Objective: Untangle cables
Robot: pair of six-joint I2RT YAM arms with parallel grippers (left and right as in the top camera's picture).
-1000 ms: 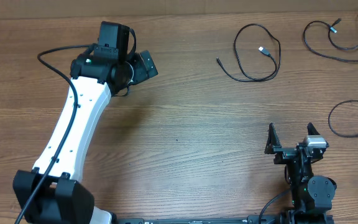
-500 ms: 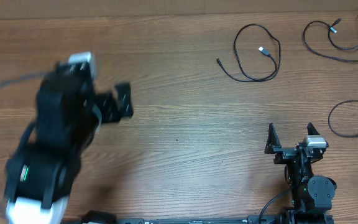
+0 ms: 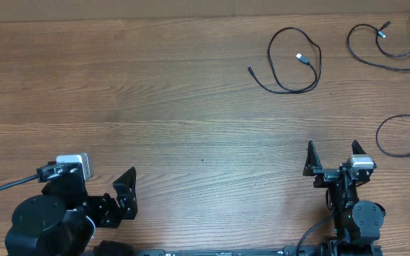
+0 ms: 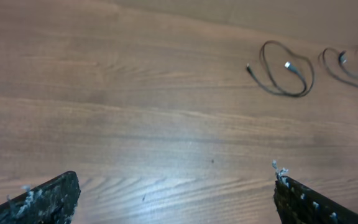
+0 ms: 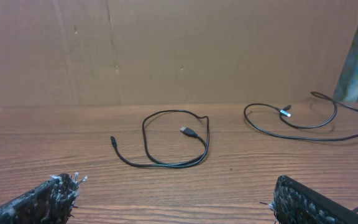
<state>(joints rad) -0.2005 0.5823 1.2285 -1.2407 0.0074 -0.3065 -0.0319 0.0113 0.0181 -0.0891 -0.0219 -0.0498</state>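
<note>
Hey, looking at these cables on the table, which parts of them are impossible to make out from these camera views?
1. Top-right cable: the right edge cuts it off in all three views, so the rest is unseen.
2. Right-side cable: the overhead view's right edge cuts it off. The wrist views show only slivers of it, and no plug shows.
3. Middle cable: fully in view, and the right wrist view shows the plugs at both ends.
</note>
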